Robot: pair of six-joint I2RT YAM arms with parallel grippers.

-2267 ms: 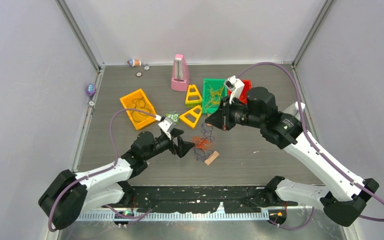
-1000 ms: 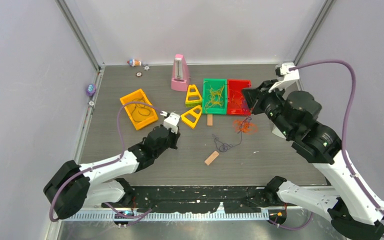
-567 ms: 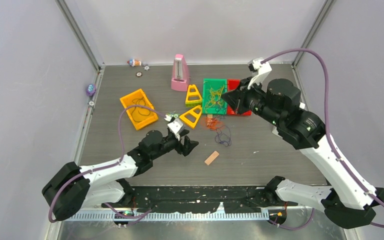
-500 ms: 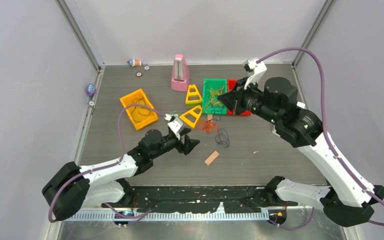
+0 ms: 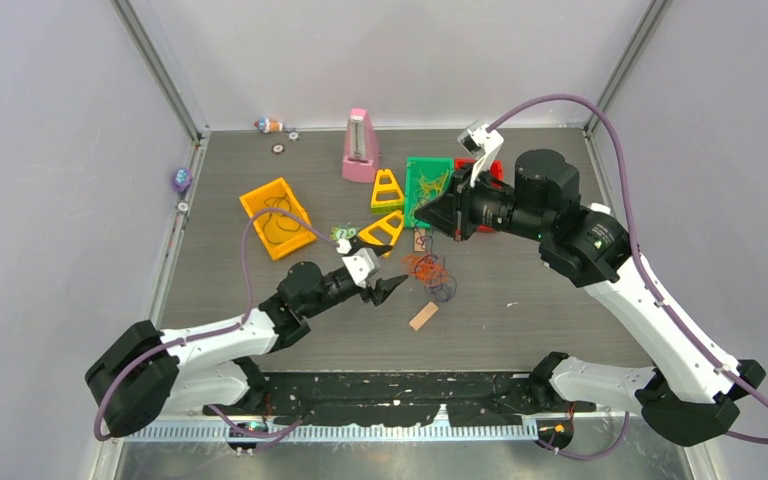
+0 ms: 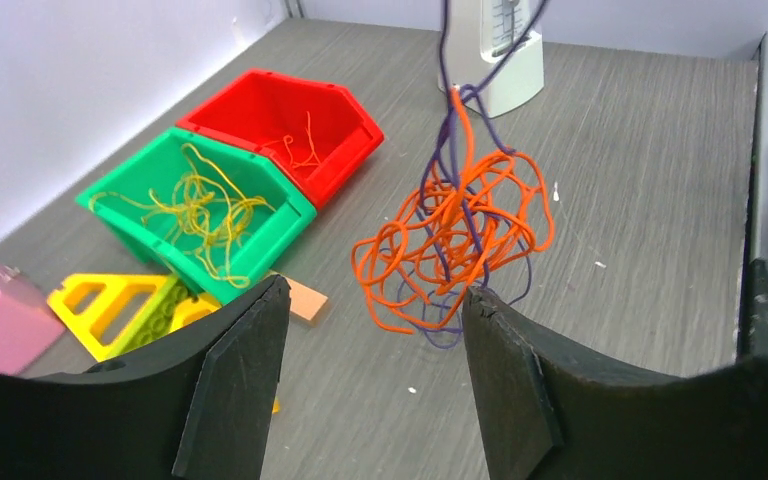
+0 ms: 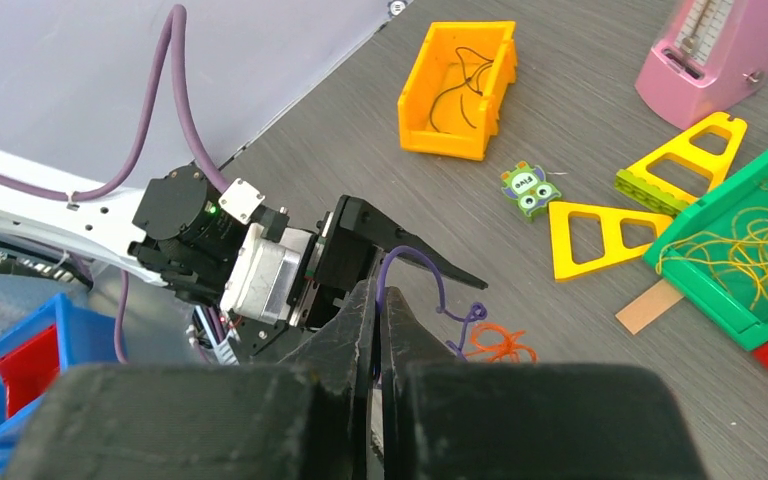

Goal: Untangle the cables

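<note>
A tangle of orange-red and dark purple cables point(image 5: 430, 272) hangs from one purple cable well above the table; it also shows in the left wrist view point(image 6: 450, 235). My right gripper point(image 5: 423, 222) is shut on that purple cable point(image 7: 438, 283), with the tangle's orange part point(image 7: 500, 343) below it. My left gripper point(image 5: 388, 280) is open and empty, with its jaws point(image 6: 375, 300) spread wide just short of the tangle. A green bin point(image 5: 425, 185) holds yellow cables point(image 6: 195, 205). A red bin point(image 6: 285, 125) holds a few orange ones. An orange bin point(image 5: 276, 217) holds dark ones.
A pink metronome point(image 5: 360, 145) stands at the back. Two yellow triangle frames point(image 5: 385, 210) and a small monster toy point(image 7: 530, 190) lie left of the green bin. Wooden sticks lie by the tangle point(image 5: 423, 316) and by the green bin point(image 7: 650, 305). Small items sit at the far left edge.
My right gripper has risen, carrying the purple cable so the tangle now hangs between the arms. My left gripper has reached right towards it, jaws open.
</note>
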